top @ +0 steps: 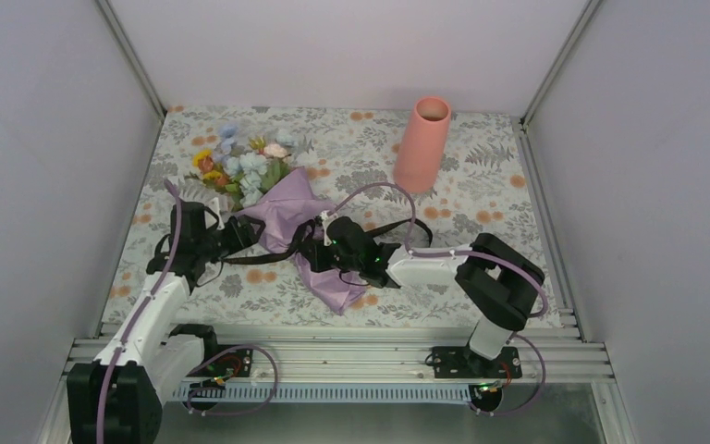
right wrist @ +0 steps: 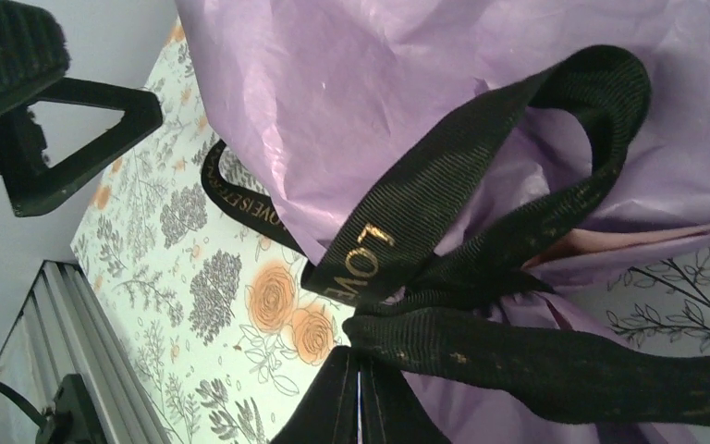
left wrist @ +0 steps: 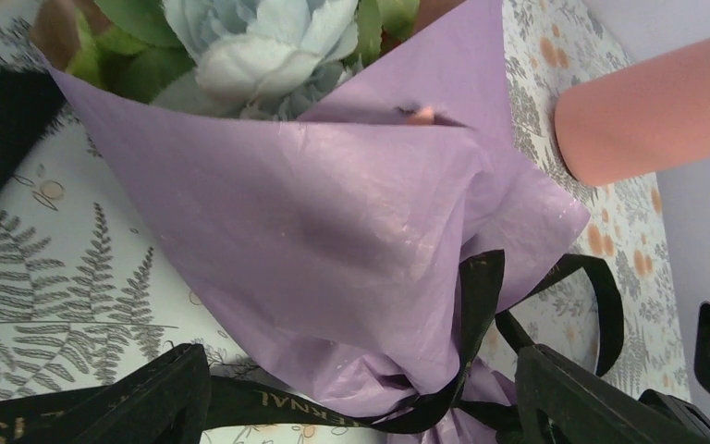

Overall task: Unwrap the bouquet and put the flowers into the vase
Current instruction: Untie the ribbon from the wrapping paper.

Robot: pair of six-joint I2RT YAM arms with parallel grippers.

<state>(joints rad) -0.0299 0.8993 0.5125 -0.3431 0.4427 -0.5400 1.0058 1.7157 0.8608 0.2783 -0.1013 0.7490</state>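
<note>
The bouquet [top: 275, 199] is wrapped in thin lilac paper [left wrist: 333, 231], crinkled, with a faint satin sheen. Around the bouquet runs a black woven ribbon [right wrist: 481, 166], coarse-ribbed and matt, printed with shiny gold letters. At the bouquet's open end the flowers [left wrist: 259, 37] have soft, cloth-like petals. The vase [top: 422, 143] looks smooth and matt. The worktop [top: 481, 185] carries a flat, matt printed cloth. The left hand [left wrist: 361, 388] has fingers [left wrist: 148, 398] of matt black plastic; the left arm [top: 148, 314] has a white, slightly glossy shell. On the bouquet's near side the rail [top: 333, 356] is dull ribbed metal.
</note>
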